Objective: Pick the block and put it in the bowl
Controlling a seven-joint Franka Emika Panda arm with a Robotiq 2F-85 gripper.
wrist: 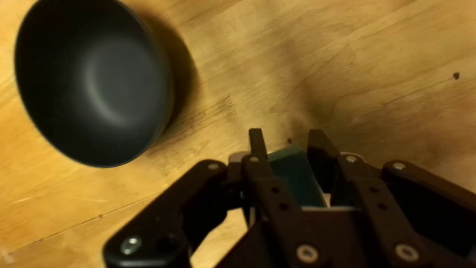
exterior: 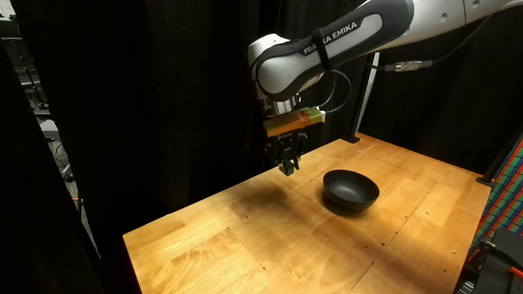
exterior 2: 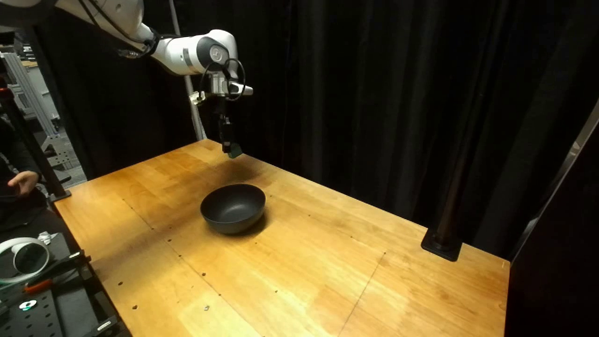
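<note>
- In an exterior view, the picking looks done and the carry seems to be the step in hand: the black two-finger gripper hangs above the light-brown wooden tabletop, closed, by my reading, on the small dark green cube-shaped block. The round, smooth black bowl stands upright on the tabletop, to the right of the gripper and lower in this view, with nothing visible inside it. The block sits right at the fingertips, its lower end poking out below them.
- In an exterior view, the block shows at the finger ends, clear of the tabletop and beyond the bowl rather than over it. The next move, I judge, calls for a level carry across until the block is above the bowl, then a lowering, and a release only once it is well within the rim. The fingers overlap from this angle, so the grip itself cannot be checked here.
- In the wrist view, the block lies between the two fingers, one along each side, its paler edge towards their tips. I take it as clamped, though the exact contact is too dark to make out. The bowl is up and to the left, well apart from the block, so the carry should head that way.
</note>
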